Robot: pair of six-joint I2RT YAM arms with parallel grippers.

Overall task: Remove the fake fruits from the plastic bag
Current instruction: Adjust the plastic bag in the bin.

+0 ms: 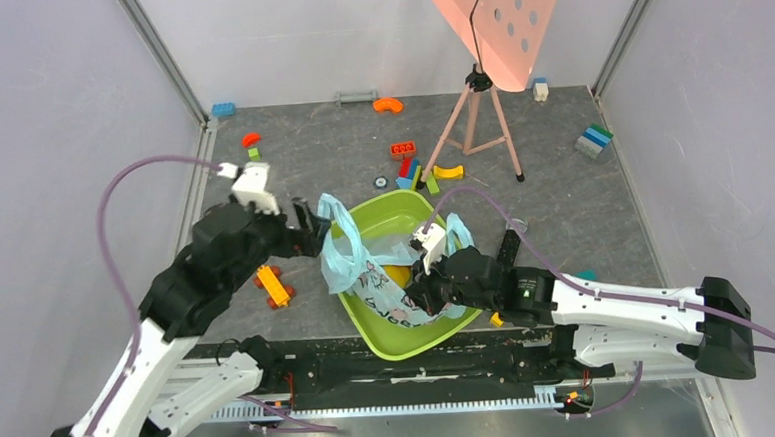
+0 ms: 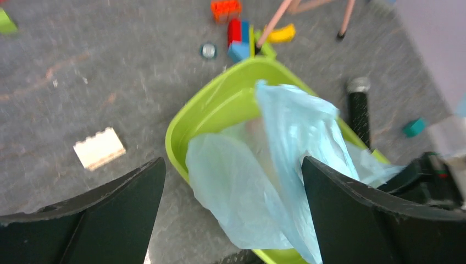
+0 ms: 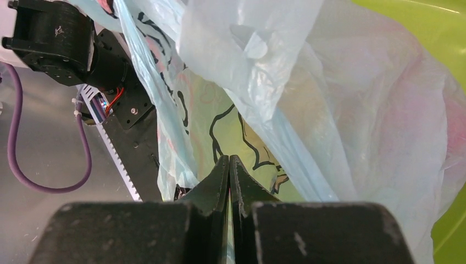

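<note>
Plastic bag (image 1: pixel 387 279) slumping in green tub (image 1: pixel 410 343). Pinching its printed side with right end effector (image 3: pixel 229 165); holding left end effector (image 2: pixel 232 165) spread.

Bright, even, diffuse light; shadows soft. Left wrist view motion-blurred everywhere beyond the left claw (image 2: pixel 232 165). Above the right claw (image 3: pixel 228 160), thin light-blue translucent plastic bag (image 3: pixel 340 110) glows backlit, slightly soft.

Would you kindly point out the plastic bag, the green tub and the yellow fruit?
plastic bag (image 2: pixel 297 126): left wrist view, its raised upper fold.
green tub (image 1: pixel 394 218): top view, its far inner wall.
yellow fruit (image 1: pixel 397 274): top view, the patch showing inside the bag.
</note>
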